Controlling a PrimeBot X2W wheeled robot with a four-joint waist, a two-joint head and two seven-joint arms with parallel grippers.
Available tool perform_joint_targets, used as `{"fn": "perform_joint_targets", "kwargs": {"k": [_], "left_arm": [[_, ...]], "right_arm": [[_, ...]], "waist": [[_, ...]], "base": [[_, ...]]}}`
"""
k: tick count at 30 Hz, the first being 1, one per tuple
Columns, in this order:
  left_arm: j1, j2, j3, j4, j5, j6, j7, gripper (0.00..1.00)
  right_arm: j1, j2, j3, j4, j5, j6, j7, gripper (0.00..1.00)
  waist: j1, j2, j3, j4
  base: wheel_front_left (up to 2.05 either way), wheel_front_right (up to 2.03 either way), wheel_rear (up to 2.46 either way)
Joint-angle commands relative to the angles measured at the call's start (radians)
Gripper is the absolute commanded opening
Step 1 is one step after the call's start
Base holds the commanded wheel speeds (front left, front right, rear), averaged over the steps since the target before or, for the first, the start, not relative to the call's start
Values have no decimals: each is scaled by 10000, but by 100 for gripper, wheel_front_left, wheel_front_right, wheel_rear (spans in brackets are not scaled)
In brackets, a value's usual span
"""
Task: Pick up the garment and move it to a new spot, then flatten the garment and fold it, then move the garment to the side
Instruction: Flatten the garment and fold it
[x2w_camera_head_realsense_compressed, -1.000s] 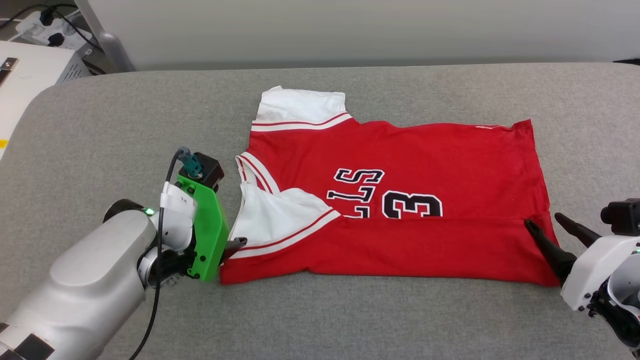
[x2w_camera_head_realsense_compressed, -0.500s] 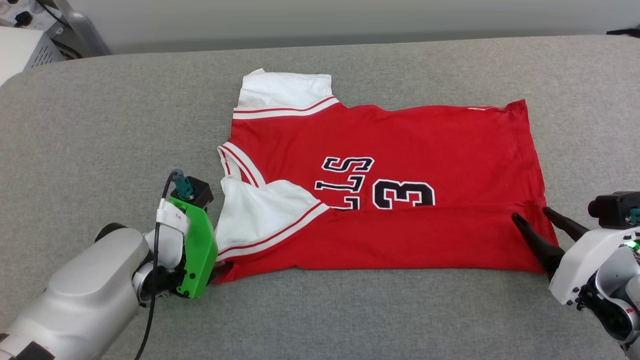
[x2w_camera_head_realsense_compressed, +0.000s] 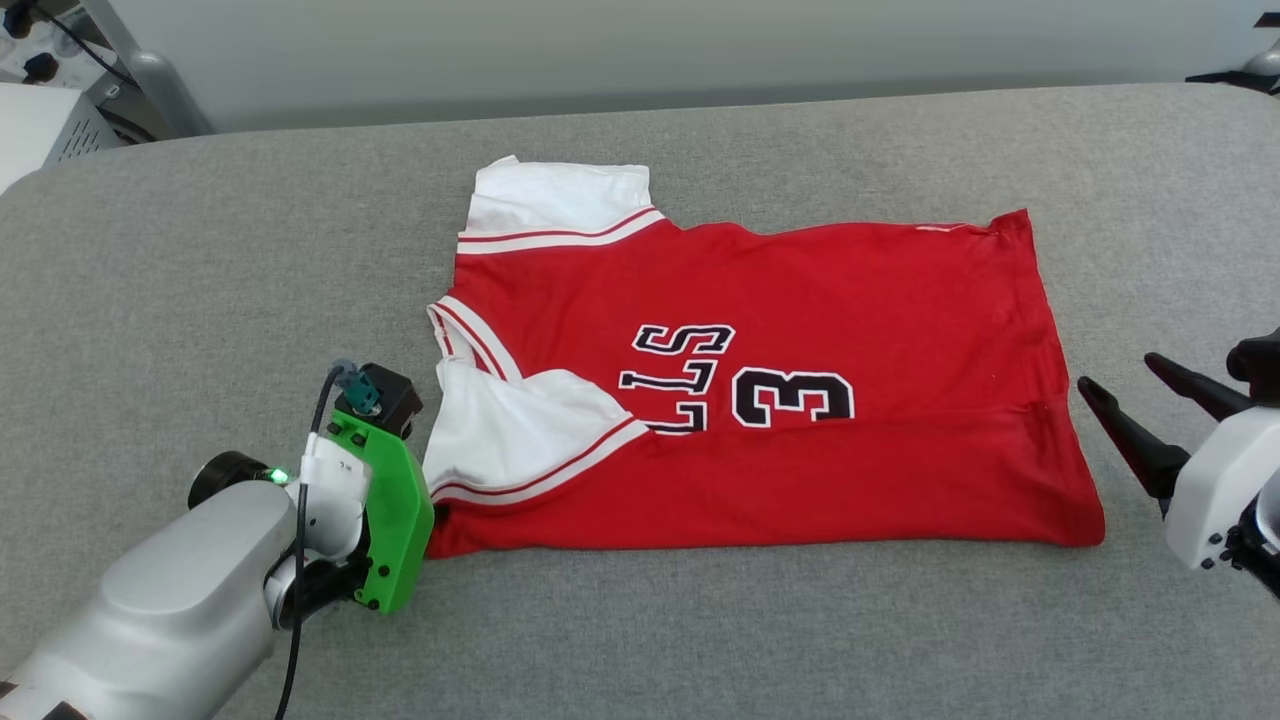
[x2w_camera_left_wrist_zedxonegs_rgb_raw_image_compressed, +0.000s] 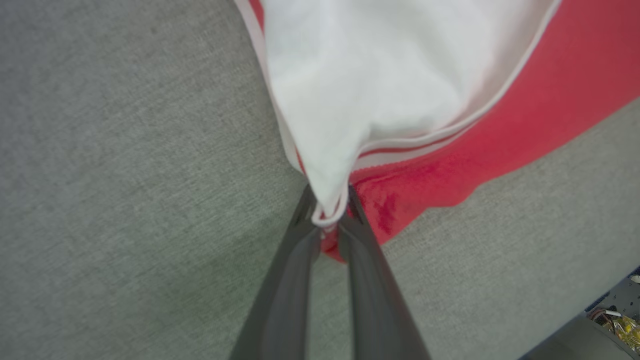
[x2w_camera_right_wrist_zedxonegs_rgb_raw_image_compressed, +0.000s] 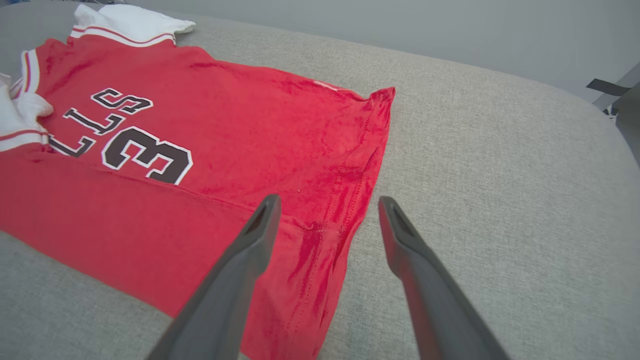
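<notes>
Red garment (x2w_camera_head_realsense_compressed: 850, 300) flat, one fold in; grips sleeve (x2w_camera_left_wrist_zedxonegs_rgb_raw_image_compressed: 360, 90) with left end effector (x2w_camera_left_wrist_zedxonegs_rgb_raw_image_compressed: 327, 205), right end effector (x2w_camera_right_wrist_zedxonegs_rgb_raw_image_compressed: 328, 200) wide, empty; leaves more folding, side move.

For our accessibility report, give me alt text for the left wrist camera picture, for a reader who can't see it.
Two dark jaws, closed, pinch the garment by the tip of its white sleeve, with a bit of red cloth beneath. The garment spreads away toward the top right over a grey fabric surface.
</notes>
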Motion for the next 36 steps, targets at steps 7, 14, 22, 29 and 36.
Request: {"fn": "perform_joint_targets", "kwargs": {"k": [7, 14, 22, 29, 36], "left_arm": [[166, 290, 58, -824, 312, 209, -532, 0], [140, 454, 65, -1490, 499, 524, -622, 0], [-19, 484, 68, -1767, 653, 658, -672, 0], [13, 374, 26, -1685, 695, 691, -783, 0], [242, 328, -33, -1451, 573, 651, -870, 0]], "right_arm": [[-317, -822, -87, -882, 190, -7, 2230, 100], [-356, -1013, 54, -787, 605, -7, 4466, 100], [-464, -305, 177, 177, 694, -7, 4714, 100], [-326, 348, 821, 1231, 726, -7, 4611, 100], [-249, 611, 1176, 2011, 1064, -7, 4058, 19]], "waist": [[0, 0, -186, 133], [0, 0, -9, 263], [0, 0, 494, 539], [0, 0, 727, 608], [0, 0, 637, 533]], "base": [[0, 0, 0], [0, 0, 0], [0, 0, 0], [0, 0, 0], [0, 0, 0]]}}
